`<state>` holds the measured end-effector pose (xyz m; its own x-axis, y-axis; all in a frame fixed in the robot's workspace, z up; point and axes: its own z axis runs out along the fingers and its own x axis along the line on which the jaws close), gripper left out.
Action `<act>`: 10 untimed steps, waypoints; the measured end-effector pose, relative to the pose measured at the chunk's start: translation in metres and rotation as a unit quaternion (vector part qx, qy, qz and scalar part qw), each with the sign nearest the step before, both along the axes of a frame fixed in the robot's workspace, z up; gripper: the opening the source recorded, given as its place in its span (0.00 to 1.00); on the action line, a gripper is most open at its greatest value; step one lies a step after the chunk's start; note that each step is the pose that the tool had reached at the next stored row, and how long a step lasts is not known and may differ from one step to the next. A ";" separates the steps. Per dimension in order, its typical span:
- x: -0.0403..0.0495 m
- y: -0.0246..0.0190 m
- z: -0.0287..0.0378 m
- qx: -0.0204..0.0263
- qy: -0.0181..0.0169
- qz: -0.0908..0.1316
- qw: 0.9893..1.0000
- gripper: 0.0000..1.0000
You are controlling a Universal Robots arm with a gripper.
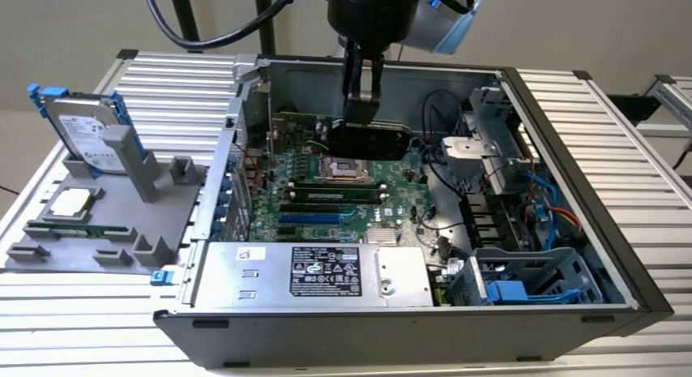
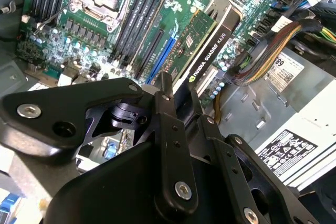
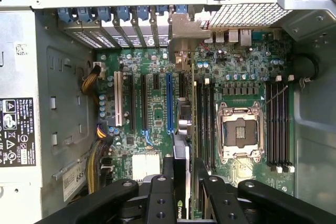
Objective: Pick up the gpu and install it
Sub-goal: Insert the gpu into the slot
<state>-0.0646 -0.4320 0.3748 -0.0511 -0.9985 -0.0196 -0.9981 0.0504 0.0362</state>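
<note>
1. Black linkage bars of the claw (image 2: 181, 95) crowd the foreground in both wrist views; its fingers (image 3: 212, 195) are clamped on the gpu (image 2: 207, 45), one on each flat face, so the claw is closed on the card

2. Held edge-on, the gpu hangs straight below the claw inside the open computer case (image 1: 605, 199), as the exterior view shows, with its black shroud facing the exterior view's front

3. In the first wrist view the card's thin top edge (image 3: 180, 177) runs away from the claw toward the rear bracket openings (image 3: 131, 24), so its long axis lies parallel to the expansion slots

4. Just beneath the card sits the motherboard (image 3: 157, 114); the blue slot (image 3: 169, 103) lies very near the card's line, a shade off to one side, and I judge that small sideways offset to be the relation that matters for seating

5. I cannot tell whether the card's lower edge touches the board yet

6. Beyond the card on its other side are the RAM slots (image 3: 278, 124) and the bare processor socket (image 3: 239, 132)

7. Farther out, well apart from the claw, a grey parts tray (image 1: 119, 223) stands outside the case, holding a hard drive (image 1: 87, 134) upright
</note>
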 end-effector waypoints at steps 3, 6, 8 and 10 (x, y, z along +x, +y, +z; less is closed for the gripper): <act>0.0000 0.0000 0.0000 0.000 0.000 0.000 1.000 0.00; 0.0000 0.0000 0.0000 0.000 0.000 0.000 1.000 0.00; 0.0000 0.0000 0.0000 0.000 0.000 0.000 1.000 0.00; 0.0000 0.0000 0.0000 0.000 0.000 0.000 1.000 0.00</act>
